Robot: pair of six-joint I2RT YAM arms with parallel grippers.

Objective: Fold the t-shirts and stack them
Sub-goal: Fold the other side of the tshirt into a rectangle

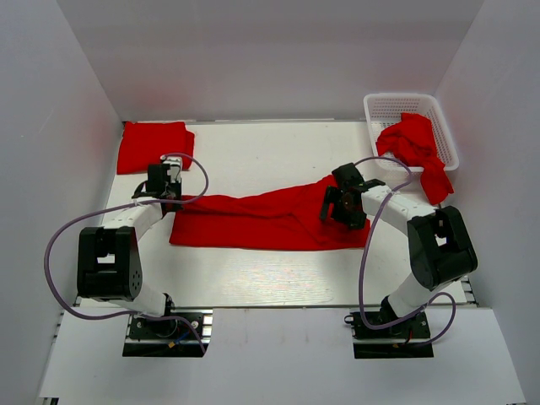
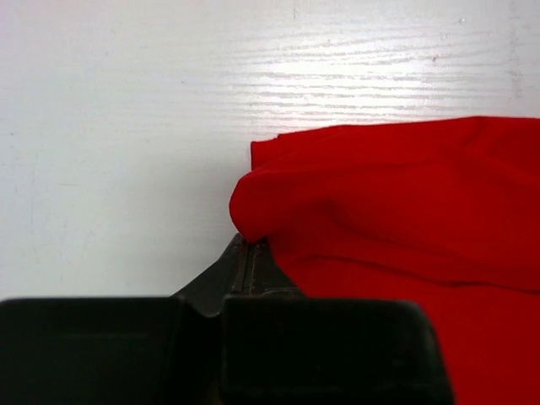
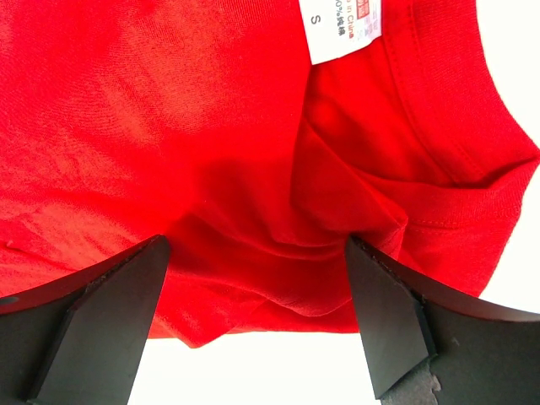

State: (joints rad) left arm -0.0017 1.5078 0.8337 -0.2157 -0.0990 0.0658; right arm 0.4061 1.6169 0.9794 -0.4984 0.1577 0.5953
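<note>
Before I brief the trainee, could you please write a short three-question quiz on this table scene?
1. True or false: the right gripper stands open above the collar end of the spread-out red fabric t-shirt.
2. Where on the white table does the folded red t-shirt lie? A: its far left corner. B: its middle. C: its near edge.
3. Which gripper pinches the spread-out shirt's left end?
Key: 1 true; 2 A; 3 the left gripper.
</note>
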